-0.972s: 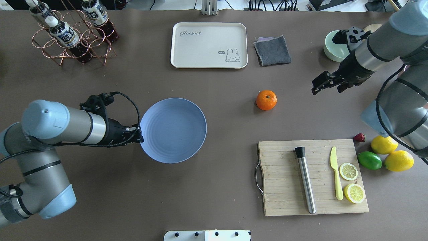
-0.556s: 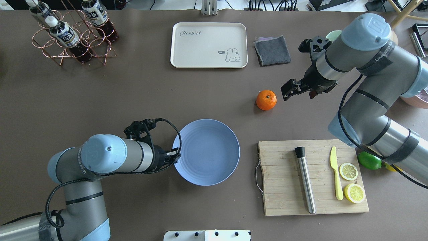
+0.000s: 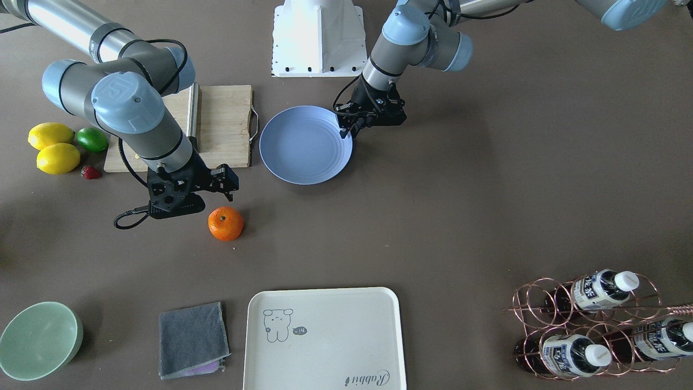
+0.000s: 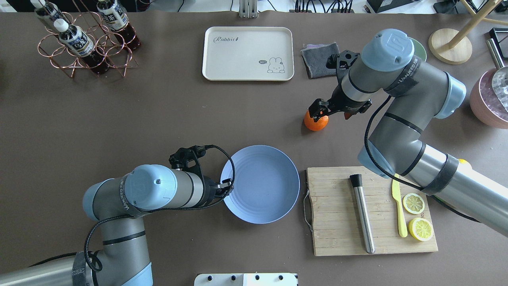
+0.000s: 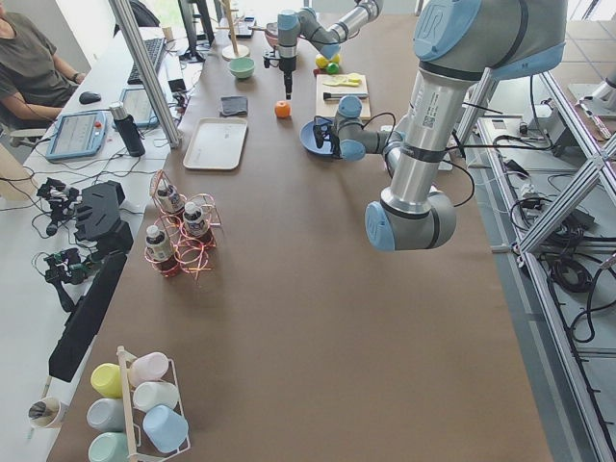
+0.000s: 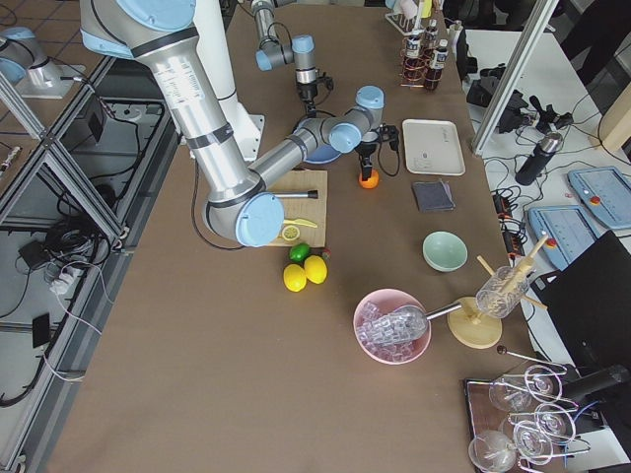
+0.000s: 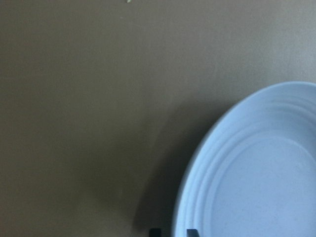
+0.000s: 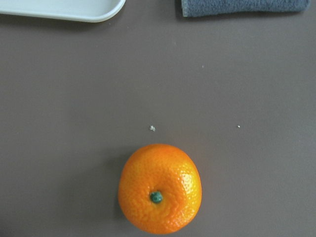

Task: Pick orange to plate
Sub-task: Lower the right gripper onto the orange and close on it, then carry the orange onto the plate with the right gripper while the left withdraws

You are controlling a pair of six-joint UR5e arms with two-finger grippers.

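Observation:
The orange lies on the brown table between the cream tray and the cutting board; it fills the lower middle of the right wrist view, stem dimple up. My right gripper hovers just above it, open, with nothing between its fingers. The periwinkle-blue plate rests left of the cutting board. My left gripper is just opening at the plate's left rim; the left wrist view shows that rim with the fingertips at the bottom edge.
A wooden cutting board carries a steel muddler, a yellow knife and lemon slices. A cream tray and grey cloth lie at the back, a bottle rack back left. Lemons, a lime and a green bowl sit on my right.
My left arm has slid the plate to the right and nearer the cutting board. My right arm has swung left from beside the green bowl to just over the orange.

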